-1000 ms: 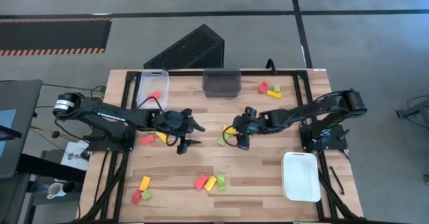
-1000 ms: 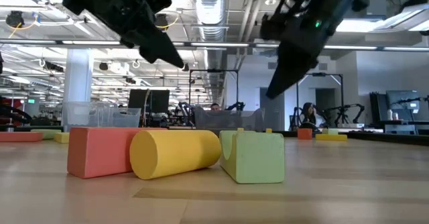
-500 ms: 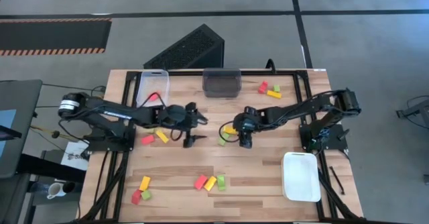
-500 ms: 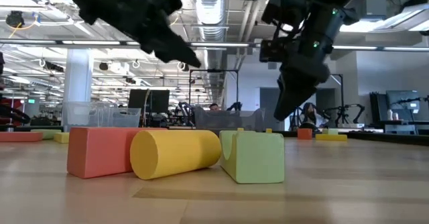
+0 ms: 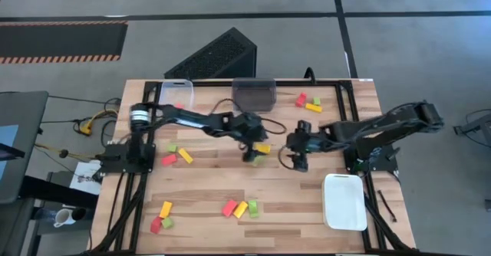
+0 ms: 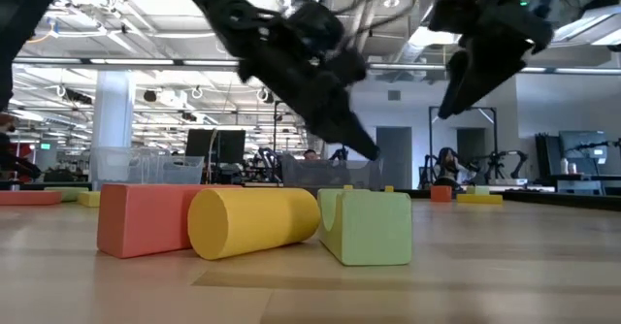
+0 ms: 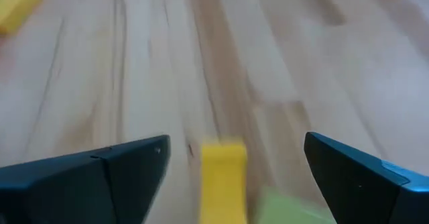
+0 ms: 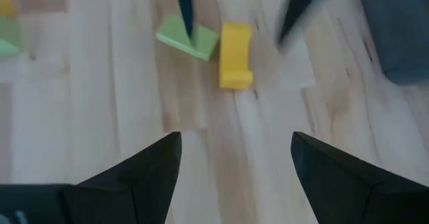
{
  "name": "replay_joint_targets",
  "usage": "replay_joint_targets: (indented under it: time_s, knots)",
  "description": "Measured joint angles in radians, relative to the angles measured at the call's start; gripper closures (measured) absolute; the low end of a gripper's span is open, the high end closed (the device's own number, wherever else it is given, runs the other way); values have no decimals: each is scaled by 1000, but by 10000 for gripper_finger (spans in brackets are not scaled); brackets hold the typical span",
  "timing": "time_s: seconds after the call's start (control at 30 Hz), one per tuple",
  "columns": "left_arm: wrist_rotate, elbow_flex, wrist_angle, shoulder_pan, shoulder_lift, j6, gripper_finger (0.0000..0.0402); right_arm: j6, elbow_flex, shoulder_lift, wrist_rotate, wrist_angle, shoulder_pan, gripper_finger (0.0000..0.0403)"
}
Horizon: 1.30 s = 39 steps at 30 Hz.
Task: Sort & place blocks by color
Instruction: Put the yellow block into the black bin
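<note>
Left wrist view shows left end effector (image 7: pixel 234 177) spread around yellow block (image 7: pixel 223 181).

The left claw (image 5: pixel 252 150) hangs spread over the yellow block (image 5: pixel 263 148) and green block (image 5: pixel 255 160) at mid-worktop (image 5: pixel 307 202), crowding that spot. The right claw (image 5: pixel 299 162), also spread, is moving away just beside. Bare boards lie open between them and the white tray (image 5: pixel 344 202).
</note>
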<state>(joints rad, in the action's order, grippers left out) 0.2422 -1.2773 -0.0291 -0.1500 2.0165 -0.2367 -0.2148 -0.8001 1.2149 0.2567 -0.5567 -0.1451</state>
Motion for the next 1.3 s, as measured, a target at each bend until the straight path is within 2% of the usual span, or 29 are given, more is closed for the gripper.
replay_joint_targets:
  time_s: [0.07,0.27,0.43,0.57,0.7,0.87,1.1,1.17,1.3]
  knots:
    - [-14,-59,83,4,48,-5,65,-37,51,-62,22,6,-26,96]
    - [-45,-217,175,7,190,-22,66,-77,157,-205,64,83,-68,96]
    - [-63,-319,294,6,258,-22,66,-82,174,-255,66,96,-78,96]
    - [-59,-342,338,7,264,-27,77,-79,174,-270,69,100,-77,96]
    - [-59,-342,376,6,251,-32,116,-76,174,-269,69,96,-77,96]
    - [-56,-337,432,2,228,-32,191,-76,174,-260,72,96,-77,96]
    - [-35,-337,383,3,218,-31,293,-73,174,-260,85,95,-69,96]
    - [-35,-336,380,2,218,-30,311,-73,174,-260,85,100,-69,96]
    - [-37,-336,381,-10,183,-30,312,-74,174,-260,86,101,-69,96]
